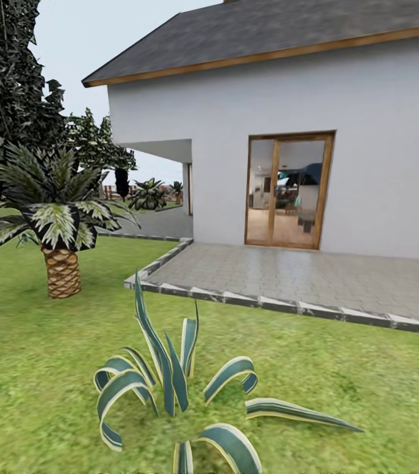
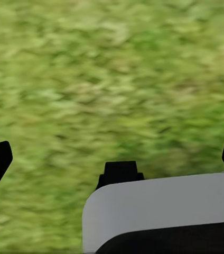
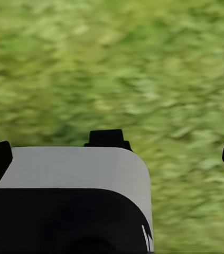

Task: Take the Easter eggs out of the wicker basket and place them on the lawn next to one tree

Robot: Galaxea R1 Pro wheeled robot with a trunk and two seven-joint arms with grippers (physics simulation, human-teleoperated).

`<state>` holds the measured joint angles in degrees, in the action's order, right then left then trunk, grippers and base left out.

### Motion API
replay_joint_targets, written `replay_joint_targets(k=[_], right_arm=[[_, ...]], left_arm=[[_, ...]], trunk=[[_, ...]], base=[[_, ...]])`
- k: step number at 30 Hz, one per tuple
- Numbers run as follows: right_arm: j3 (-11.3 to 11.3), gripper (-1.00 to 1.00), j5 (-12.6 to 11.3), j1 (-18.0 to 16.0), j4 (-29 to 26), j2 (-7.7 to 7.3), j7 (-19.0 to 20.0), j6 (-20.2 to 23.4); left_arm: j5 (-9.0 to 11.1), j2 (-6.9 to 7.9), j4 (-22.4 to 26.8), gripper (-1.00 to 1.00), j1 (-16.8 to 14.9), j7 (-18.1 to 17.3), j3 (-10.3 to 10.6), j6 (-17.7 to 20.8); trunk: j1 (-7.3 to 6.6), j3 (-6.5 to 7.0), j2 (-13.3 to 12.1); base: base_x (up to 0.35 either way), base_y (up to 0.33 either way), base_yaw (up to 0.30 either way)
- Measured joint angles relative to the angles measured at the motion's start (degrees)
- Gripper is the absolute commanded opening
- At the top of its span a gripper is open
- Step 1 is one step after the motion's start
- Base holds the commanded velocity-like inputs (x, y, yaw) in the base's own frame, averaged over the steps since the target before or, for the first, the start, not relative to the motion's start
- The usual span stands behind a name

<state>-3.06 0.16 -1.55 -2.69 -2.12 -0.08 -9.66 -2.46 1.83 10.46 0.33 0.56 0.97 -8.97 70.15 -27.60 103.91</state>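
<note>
No writing shows anywhere. The left gripper (image 2: 112, 159) and right gripper (image 3: 112, 159) hang over the lawn (image 1: 31, 368), fingers spread wide, empty.

Mottled green lawn (image 1: 31, 368), white-walled house (image 1: 381, 131), green-and-cream striped agave (image 1: 183, 395).

Overall light: bright, flat daylight w/ pale overcast-looking sky; no clear sun direction showing.
Shadows: barely any; short palm (image 1: 61, 227) and striped agave (image 1: 176, 388) casting nothing distinct on the lawn (image 1: 25, 368).
Glare: none; house wall (image 1: 381, 145) reading evenly pale, glass door (image 1: 288, 191) showing a lit interior.
Head view sharpness: mostly crisp, slight softening and blockiness in far foliage; roofline and patio edge slanting twd frame edges.
Wrist views: grass (image 2: 112, 79) smearing into soft blotches, out of focus; dark robot parts at the edges staying sharper.
</note>
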Motion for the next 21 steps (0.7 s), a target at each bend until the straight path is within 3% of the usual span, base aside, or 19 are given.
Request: replay_joint_targets(k=[21], right_arm=[[0.0,1.0,0.0,0.0,0.0,0.0,0.0,0.0]], left_arm=[[0.0,0.0,0.0,1.0,0.0,0.0,0.0,0.0]], trunk=[[0.0,-1.23,0.0]], base=[[0.0,0.0,-0.007]])
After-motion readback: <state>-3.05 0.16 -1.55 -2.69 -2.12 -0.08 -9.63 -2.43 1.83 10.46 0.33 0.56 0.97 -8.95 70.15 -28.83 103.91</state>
